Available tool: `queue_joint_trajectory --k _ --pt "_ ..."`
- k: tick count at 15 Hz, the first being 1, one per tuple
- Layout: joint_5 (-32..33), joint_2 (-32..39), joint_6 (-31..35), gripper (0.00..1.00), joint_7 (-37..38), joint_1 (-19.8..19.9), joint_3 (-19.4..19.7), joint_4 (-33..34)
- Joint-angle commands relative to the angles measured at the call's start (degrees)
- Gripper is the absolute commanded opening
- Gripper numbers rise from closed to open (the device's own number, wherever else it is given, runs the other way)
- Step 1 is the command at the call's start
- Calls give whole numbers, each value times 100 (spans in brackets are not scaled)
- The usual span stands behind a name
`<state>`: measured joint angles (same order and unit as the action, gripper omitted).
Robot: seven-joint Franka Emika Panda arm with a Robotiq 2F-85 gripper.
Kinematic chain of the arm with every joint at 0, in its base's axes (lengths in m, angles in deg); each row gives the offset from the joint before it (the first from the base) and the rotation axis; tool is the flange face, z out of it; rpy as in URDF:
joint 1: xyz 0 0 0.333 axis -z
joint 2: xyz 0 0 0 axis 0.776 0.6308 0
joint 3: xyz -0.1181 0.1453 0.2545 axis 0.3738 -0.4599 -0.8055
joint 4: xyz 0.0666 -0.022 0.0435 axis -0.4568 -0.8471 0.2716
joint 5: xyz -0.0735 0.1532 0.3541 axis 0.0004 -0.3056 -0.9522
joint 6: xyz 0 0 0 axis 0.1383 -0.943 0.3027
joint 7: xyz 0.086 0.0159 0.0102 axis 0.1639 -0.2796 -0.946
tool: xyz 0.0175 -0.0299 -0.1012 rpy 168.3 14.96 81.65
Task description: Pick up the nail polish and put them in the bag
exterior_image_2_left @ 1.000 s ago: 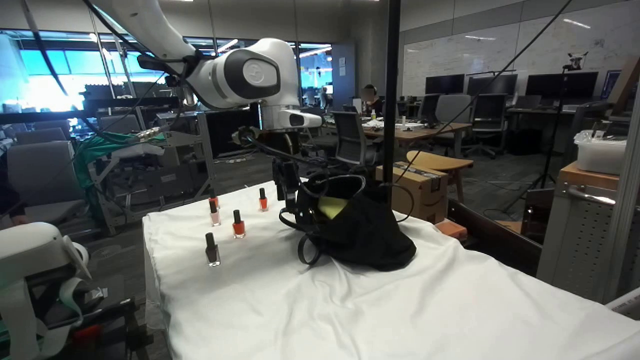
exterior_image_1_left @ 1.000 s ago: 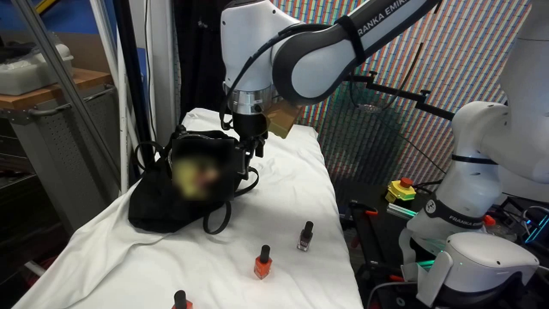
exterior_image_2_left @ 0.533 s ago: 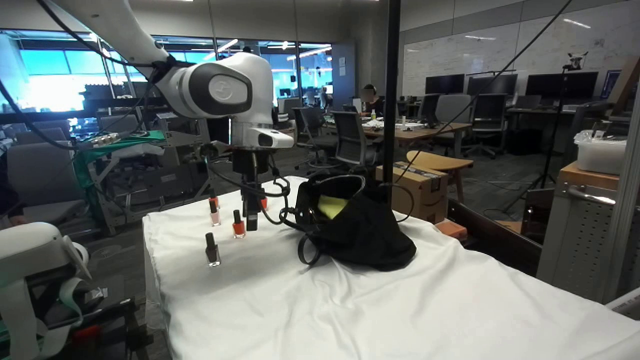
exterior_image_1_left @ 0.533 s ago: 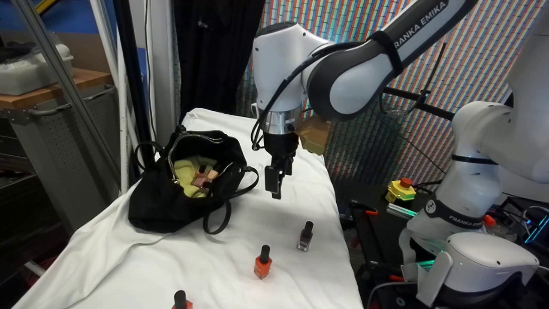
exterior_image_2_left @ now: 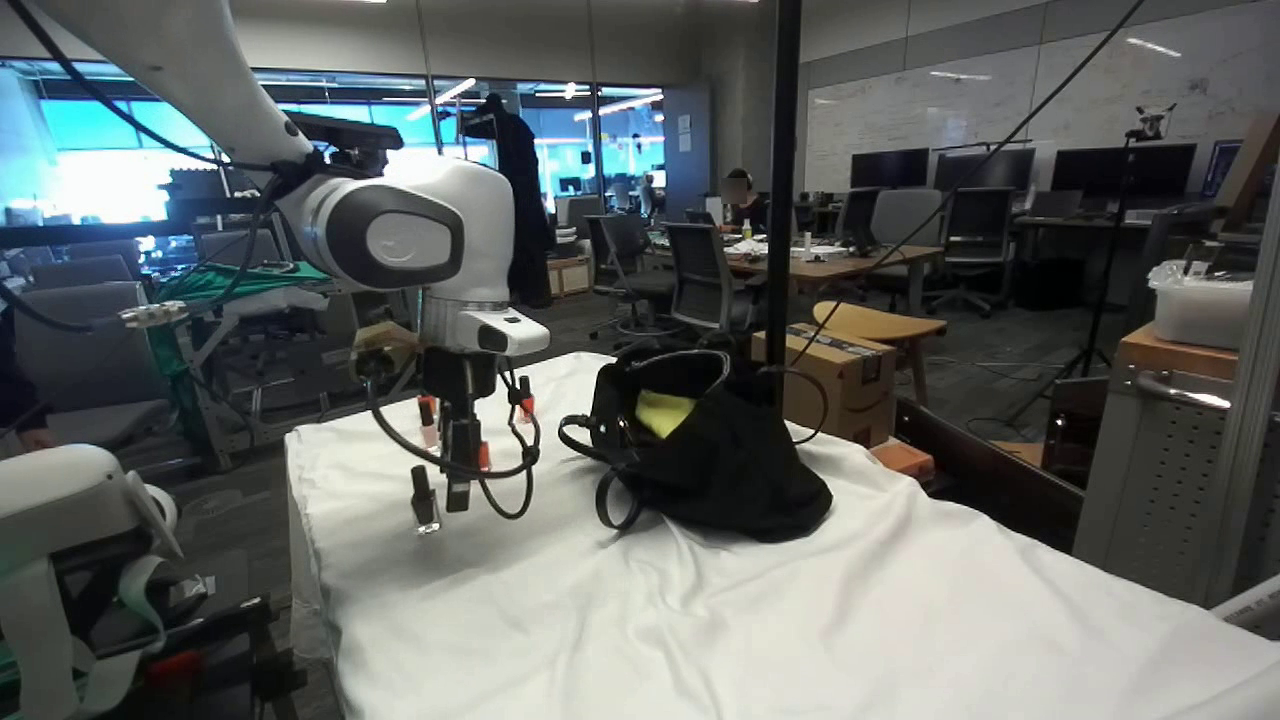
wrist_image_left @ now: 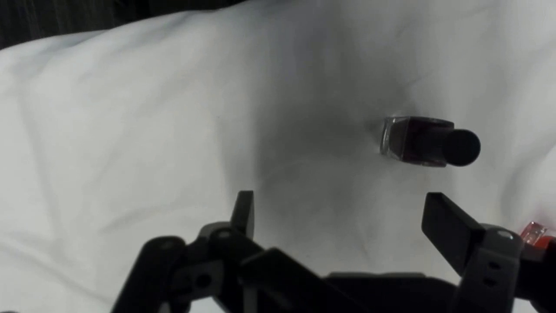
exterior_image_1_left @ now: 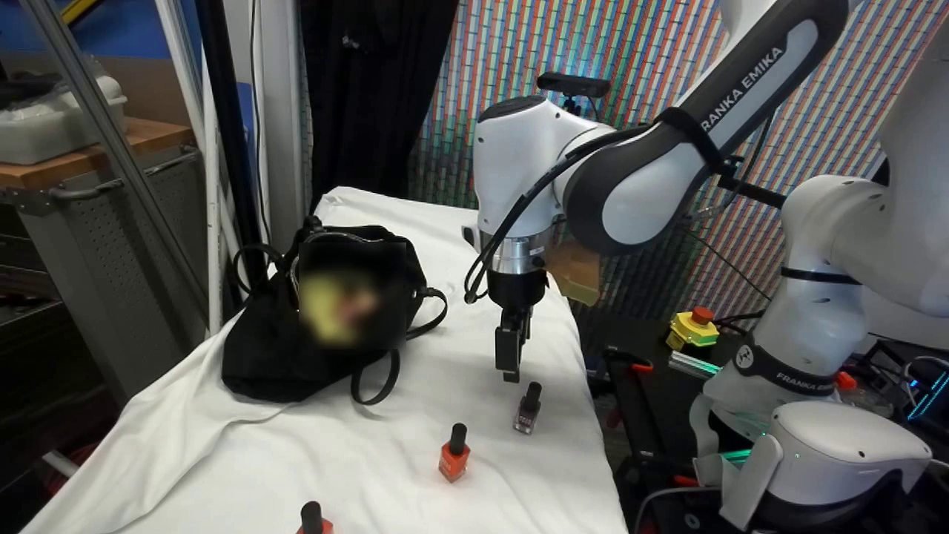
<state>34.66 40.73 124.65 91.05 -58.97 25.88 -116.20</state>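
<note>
Dark nail polish (wrist_image_left: pixel 412 140), upright, just beside claw (wrist_image_left: pixel 339 208)

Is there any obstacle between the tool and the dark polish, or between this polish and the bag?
Nothing visible stands between the tool and the dark polish. On the way to the bag, its strap sticks out in loops on the polish's side; a low carry might catch it.

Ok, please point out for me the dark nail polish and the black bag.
Dark nail polish (wrist_image_left: pixel 406 140): wrist view, on its glass body.
Black bag (exterior_image_2_left: pixel 740 470): an exterior view, on its side wall.
</note>
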Motion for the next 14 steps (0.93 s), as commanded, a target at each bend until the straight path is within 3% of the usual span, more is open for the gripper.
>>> queue_joint_trajectory --k 1,7,14 --pt "-412 -27 242 100 -573 134 -152 -155" --pt "-782 301 569 100 -992 97 -234 -69" --pt "-597 910 1273 100 -512 9 -316 28"
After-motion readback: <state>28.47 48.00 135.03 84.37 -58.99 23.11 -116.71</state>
